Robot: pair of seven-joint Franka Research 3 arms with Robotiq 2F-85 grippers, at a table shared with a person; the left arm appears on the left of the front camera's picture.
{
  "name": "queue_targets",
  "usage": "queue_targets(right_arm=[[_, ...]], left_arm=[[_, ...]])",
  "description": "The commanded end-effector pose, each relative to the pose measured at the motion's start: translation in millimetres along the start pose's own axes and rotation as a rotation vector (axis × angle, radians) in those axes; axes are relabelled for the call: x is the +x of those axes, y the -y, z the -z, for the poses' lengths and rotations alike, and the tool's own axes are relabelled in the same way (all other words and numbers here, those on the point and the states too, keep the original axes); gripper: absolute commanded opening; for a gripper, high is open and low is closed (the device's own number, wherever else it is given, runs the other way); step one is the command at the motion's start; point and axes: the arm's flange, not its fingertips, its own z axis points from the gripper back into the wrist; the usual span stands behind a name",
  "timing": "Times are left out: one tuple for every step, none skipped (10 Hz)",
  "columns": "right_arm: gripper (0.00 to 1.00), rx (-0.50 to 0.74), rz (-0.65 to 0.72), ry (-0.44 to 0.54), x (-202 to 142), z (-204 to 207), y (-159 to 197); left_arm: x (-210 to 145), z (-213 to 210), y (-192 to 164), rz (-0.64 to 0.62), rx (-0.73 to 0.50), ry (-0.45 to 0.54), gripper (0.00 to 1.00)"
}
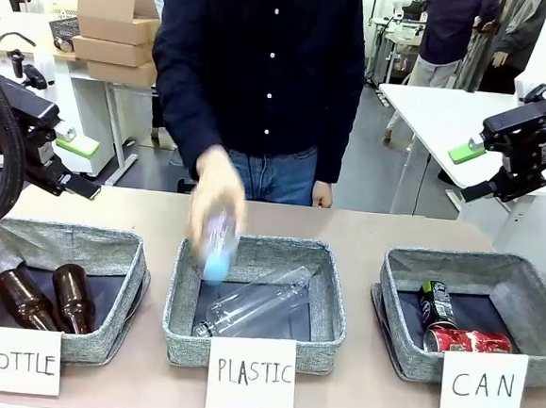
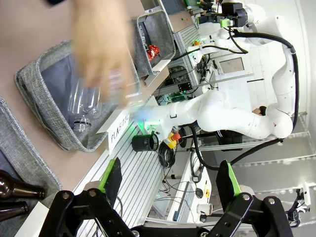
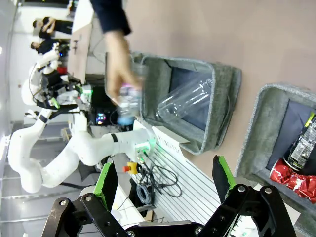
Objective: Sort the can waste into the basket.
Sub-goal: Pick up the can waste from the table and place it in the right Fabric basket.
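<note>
Both cans already lie in the "CAN" basket [image 1: 400,299] at your right: the black can [image 1: 434,304] toward the back, the red can [image 1: 467,341] crushed and on its side just in front of it, the two touching. Your right wrist camera catches the same pair in the basket's corner, red can [image 3: 296,178] below the black one [image 3: 305,145].

Your left gripper [image 2: 168,180] hangs raised off the table's left end, its green-padded fingers spread wide with nothing between them. Your right gripper [image 3: 163,175] is likewise held high at the right side, jaws apart and empty.

The person's hand [image 1: 218,200], blurred, holds a clear plastic bottle with a blue cap [image 1: 218,247] over the middle "PLASTIC" basket [image 1: 178,302]. Another clear plastic bottle [image 1: 258,302] lies slanted inside that basket.

At your left, the "BOTTLE" basket [image 1: 124,296] holds two brown glass bottles [image 1: 48,298] side by side. Each basket has its white handwritten card leaning against the front.
</note>
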Motion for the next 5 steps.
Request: queue_targets(right_arm=[[1.00, -0.006, -0.026, 0.010, -0.4, -1.2, 1.8], [1.00, -0.006, -0.026, 0.010, -0.4, -1.2, 1.8], [1.00, -0.006, -0.026, 0.010, -0.4, -1.2, 1.8], [1.00, -0.006, -0.026, 0.010, -0.4, -1.2, 1.8], [1.00, -0.006, -0.026, 0.010, -0.4, -1.2, 1.8]], left_arm=[[-2.2, -2.8, 0.7, 0.011, -0.001, -0.009, 1.00], [-2.2, -2.8, 0.7, 0.011, -0.001, -0.009, 1.00], [-2.2, -2.8, 0.7, 0.011, -0.001, -0.009, 1.00], [-2.2, -2.8, 0.7, 0.011, -0.001, -0.009, 1.00], [-2.2, -2.8, 0.7, 0.011, -0.001, -0.009, 1.00]])
